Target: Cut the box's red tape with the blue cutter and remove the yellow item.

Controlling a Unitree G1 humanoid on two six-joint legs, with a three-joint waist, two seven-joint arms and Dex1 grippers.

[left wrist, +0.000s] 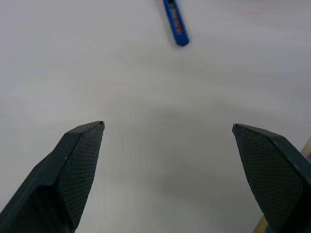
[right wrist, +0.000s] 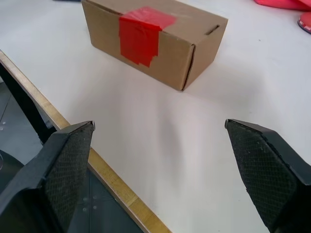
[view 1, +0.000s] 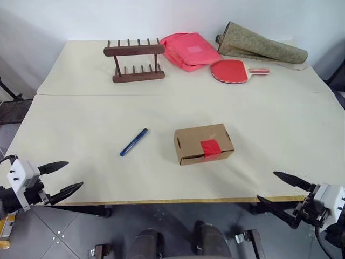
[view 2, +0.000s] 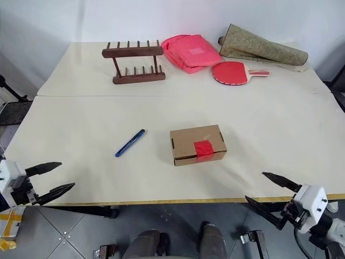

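We saw the small brown cardboard box (view 1: 204,143) lying closed near the middle of the pale cream table (view 1: 280,135), with a narrow slot cut in its left end. The short patch of bright red tape (view 1: 211,147) ran over its top edge and down the front face, and it looked uncut, as the right wrist view confirmed. The slim blue pen-shaped cutter (view 1: 133,142) lay flat on the table at about nine o'clock from the box, well apart from it, its length slanting from seven o'clock to one o'clock. Which end carried the blade we could not tell for sure. The yellow item was presumably inside the shut box. The left gripper (view 1: 62,177) hung over the table's near left corner, at about eight o'clock from the cutter, its two black fingers spread wide and holding nothing; its wrist view showed bare tabletop between the fingers with the cutter beyond them. The right gripper (view 1: 284,189) hung at the near right edge, at about five o'clock from the box, likewise wide open and empty, its fingers pointed toward the box. At the far side of the table, around twelve o'clock from the box, stood a dark wooden peg rack (view 1: 135,60), a pink fabric bag (view 1: 188,50), a red ping-pong paddle (view 1: 233,70) and a rolled greenish-brown mat (view 1: 261,45).
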